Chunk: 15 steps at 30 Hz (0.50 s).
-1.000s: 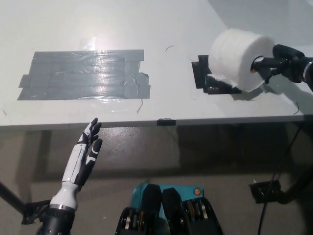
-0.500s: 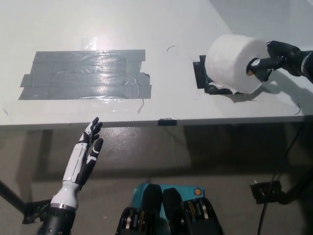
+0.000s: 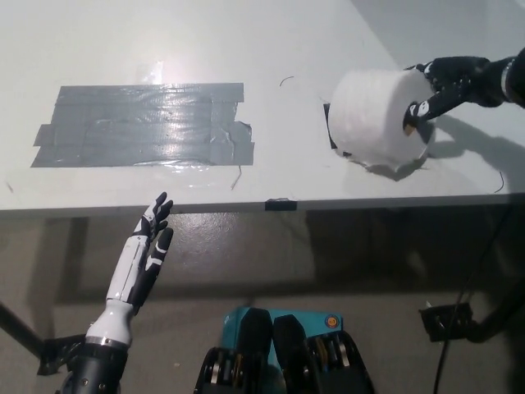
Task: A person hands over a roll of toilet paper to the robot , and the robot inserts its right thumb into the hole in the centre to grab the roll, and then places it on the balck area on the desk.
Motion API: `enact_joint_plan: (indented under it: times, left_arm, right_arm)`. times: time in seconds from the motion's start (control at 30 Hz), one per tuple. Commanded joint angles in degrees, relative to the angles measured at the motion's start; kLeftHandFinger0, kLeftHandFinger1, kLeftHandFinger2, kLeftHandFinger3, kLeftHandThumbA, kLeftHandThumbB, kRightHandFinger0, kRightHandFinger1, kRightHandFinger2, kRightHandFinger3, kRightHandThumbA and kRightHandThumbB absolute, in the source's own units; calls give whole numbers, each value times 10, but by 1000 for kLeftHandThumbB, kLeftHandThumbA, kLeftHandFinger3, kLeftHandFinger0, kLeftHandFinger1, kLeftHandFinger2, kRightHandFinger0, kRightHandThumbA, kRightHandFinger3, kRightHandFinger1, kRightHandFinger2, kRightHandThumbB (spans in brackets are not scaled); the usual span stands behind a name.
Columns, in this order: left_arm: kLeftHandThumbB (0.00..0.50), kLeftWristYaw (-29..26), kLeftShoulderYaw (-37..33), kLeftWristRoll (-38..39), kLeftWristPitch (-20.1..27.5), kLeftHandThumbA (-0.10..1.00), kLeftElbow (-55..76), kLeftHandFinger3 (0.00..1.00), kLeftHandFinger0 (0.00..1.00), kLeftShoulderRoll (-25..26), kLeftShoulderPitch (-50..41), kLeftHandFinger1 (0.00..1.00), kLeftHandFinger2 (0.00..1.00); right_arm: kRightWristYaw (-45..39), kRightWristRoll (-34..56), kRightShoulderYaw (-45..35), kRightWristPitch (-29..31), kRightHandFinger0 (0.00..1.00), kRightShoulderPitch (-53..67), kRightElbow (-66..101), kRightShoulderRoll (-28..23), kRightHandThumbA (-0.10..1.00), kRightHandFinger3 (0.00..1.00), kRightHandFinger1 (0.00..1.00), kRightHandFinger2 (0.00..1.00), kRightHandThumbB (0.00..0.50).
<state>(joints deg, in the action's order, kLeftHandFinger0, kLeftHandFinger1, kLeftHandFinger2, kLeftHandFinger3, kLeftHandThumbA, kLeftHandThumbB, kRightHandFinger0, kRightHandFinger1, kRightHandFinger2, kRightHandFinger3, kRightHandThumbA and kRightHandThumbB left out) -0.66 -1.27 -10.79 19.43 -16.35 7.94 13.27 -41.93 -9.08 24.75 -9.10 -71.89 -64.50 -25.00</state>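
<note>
The white toilet paper roll (image 3: 371,119) lies on its side on the desk's right part, its hole facing right. It covers most of a small black tape patch (image 3: 329,131), of which only a sliver shows at the roll's left edge. My black right hand (image 3: 447,82) reaches in from the right with its thumb in the hole and its fingers over the roll's top right rim. I cannot tell whether the roll rests fully on the desk. My white left hand (image 3: 143,258) is open below the desk's front edge at lower left, holding nothing.
A large patch of dark grey tape strips (image 3: 139,123) covers the desk's left part. The white desk's front edge (image 3: 246,205) runs across the middle, with a small black clip (image 3: 280,203) on it. Cables and a stand foot (image 3: 447,320) lie on the floor at right.
The roll has moved left and down over the small black patch, hiding most of it. My right hand has followed it and turned a little. The left hand has barely moved.
</note>
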Motion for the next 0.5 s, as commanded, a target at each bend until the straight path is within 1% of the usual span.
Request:
enact_joint_plan:
  times: [0.0,0.03,0.13,0.17,0.2,0.23,0.27,0.37,0.43,0.47]
  left_arm:
    - [93,-3,-2,-4,23,982,6,1000,1000,9,11,1000,1000]
    - [85,-5,-3,-7,24,983,7,1000,1000,9,11,1000,1000]
    - [80,-4,-3,-7,22,983,9,1000,1000,9,12,1000,1000]
    - [79,-4,-3,-7,22,982,9,1000,1000,9,12,1000,1000]
    - [80,-4,-3,-7,22,983,9,1000,1000,9,13,1000,1000]
    - [82,-4,-3,-8,22,983,9,1000,1000,9,13,1000,1000]
    - [80,-4,-3,-7,22,981,9,1000,1000,9,13,1000,1000]
    - [78,-4,-3,-6,22,977,10,1000,1000,9,12,1000,1000]
    - [76,-7,-3,-10,25,979,9,1000,1000,10,12,1000,1000]
    - [75,-7,-3,-10,25,980,9,1000,1000,11,13,1000,1000]
  right_arm:
    - [-74,-13,-1,0,1000,-82,11,-30,508,1000,1000,1000,357]
    - [-74,-13,-3,-4,1000,-85,6,-29,526,1000,1000,1000,359]
    - [-68,-15,-11,-15,1000,-90,3,-26,523,1000,1000,1000,399]
    - [-67,-15,-11,-14,1000,-91,1,-26,524,1000,1000,1000,405]
    - [-65,-18,-10,-7,1000,-92,-2,-25,540,1000,1000,1000,427]
    - [-64,-22,-8,-2,1000,-92,-5,-25,551,1000,1000,1000,430]
    - [-64,-25,-6,-1,1000,-92,-5,-25,561,1000,1000,1000,420]
    - [-63,-30,-5,-9,1000,-91,1,-25,568,1000,1000,1000,409]
    - [-62,-32,-7,-7,1000,-93,2,-26,616,1000,1000,1000,419]
    - [-62,-33,-8,-6,1000,-94,2,-26,618,1000,1000,1000,419]
